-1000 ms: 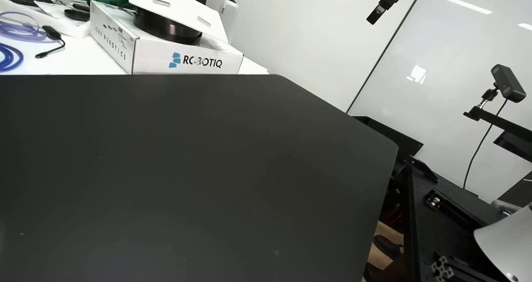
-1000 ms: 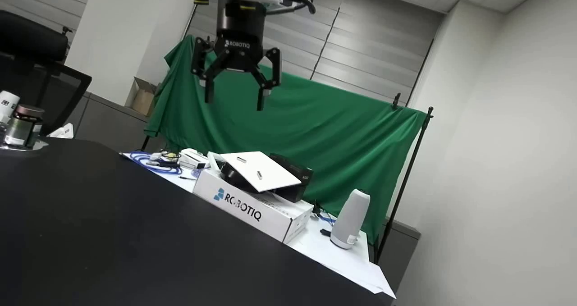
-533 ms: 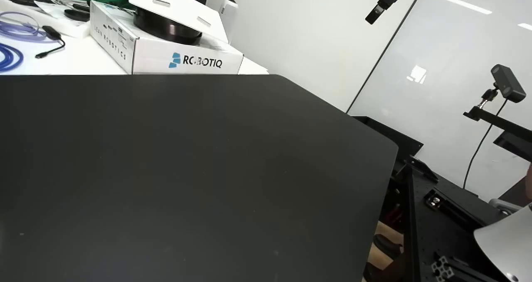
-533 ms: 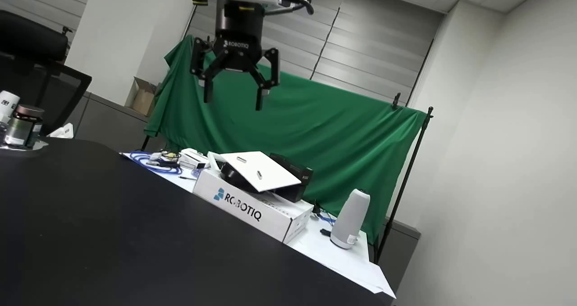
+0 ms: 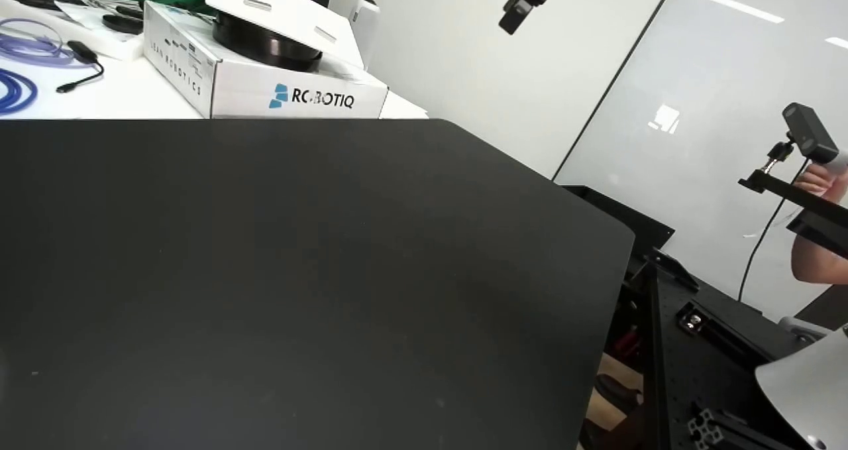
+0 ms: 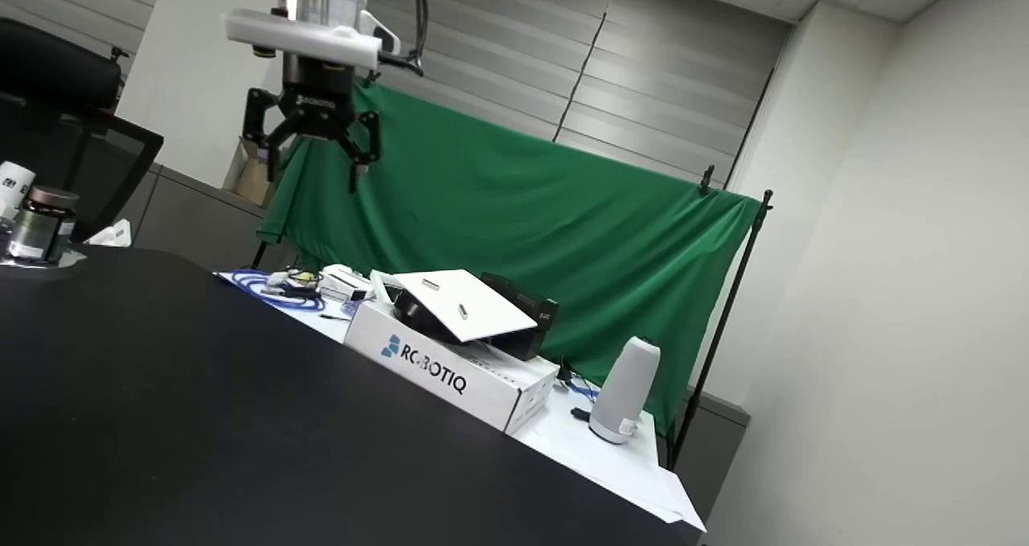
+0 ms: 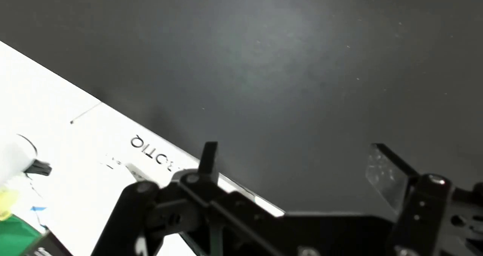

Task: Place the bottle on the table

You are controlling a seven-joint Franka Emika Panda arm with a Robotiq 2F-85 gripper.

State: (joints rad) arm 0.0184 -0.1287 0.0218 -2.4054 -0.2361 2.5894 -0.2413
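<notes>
The bottle (image 6: 44, 224), small, dark grey with a silvery band, stands upright at the far left in an exterior view, at the edge of the black table (image 6: 265, 417). I cannot tell exactly what it rests on. The bottle is out of sight in the wrist view. My gripper (image 6: 312, 174) is open and empty, raised above the table and to the right of the bottle. In an exterior view only its tip (image 5: 515, 19) shows at the top. In the wrist view the fingers (image 7: 294, 144) are wide apart with bare tabletop (image 7: 286, 78) between them.
A white Robotiq box (image 6: 434, 369) carries a tilted white board (image 6: 466, 305) behind the table. A grey-white cylinder (image 6: 627, 389) and blue cables (image 5: 16, 92) lie on the white surface. A white object (image 6: 14, 182) stands by the bottle. A person's arm (image 5: 818, 261) shows at the right.
My gripper has moved left in both exterior views and looks smaller in one; it stays open. A person's arm has come into view at the right. The bottle has not moved.
</notes>
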